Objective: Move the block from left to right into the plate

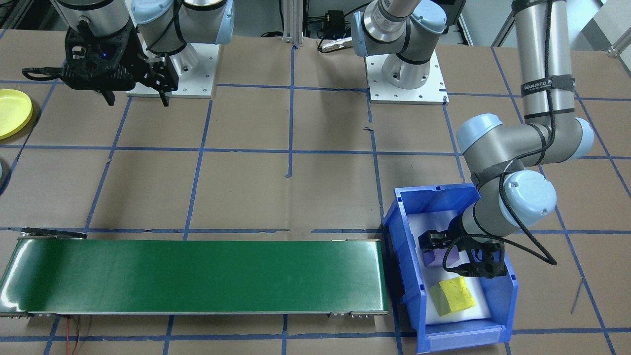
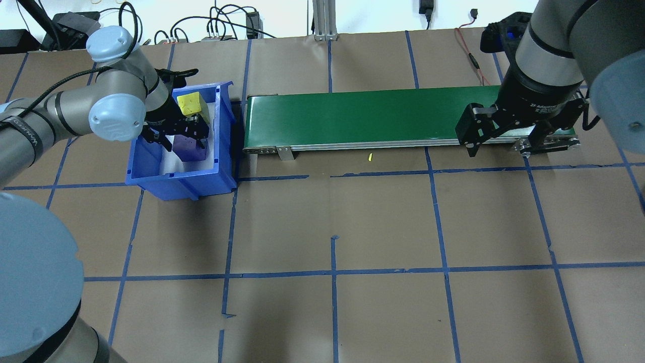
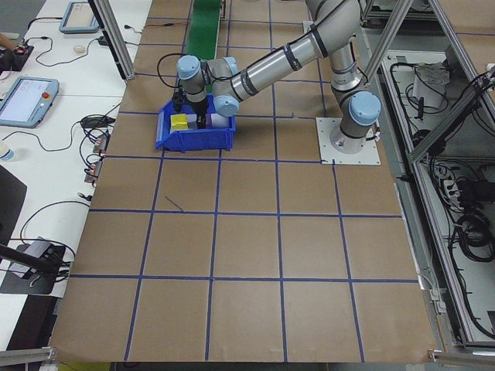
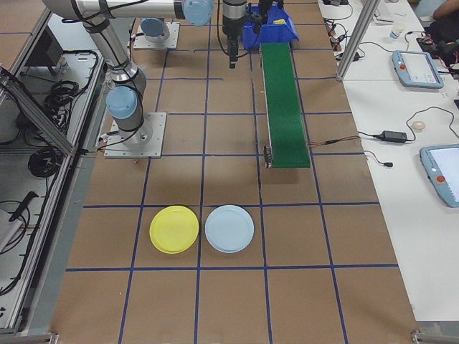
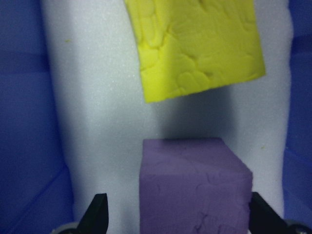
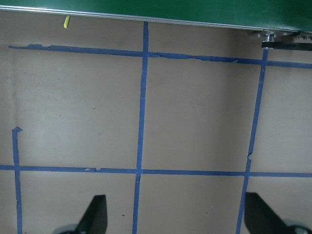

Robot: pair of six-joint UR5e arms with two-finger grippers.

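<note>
A purple block and a yellow block lie on white foam inside a blue bin. My left gripper is lowered into the bin and open. Its fingers straddle the purple block, with a gap on one side. The yellow block lies free just beyond it. My right gripper hangs open and empty above the table, by the far end of the green conveyor. A yellow plate and a light blue plate sit side by side on the table beyond that end.
The conveyor runs from beside the bin toward the plates' side. The yellow plate shows at the picture's left edge in the front view. Both arm bases stand on white mounts along the robot's side. Blue tape lines grid the brown table.
</note>
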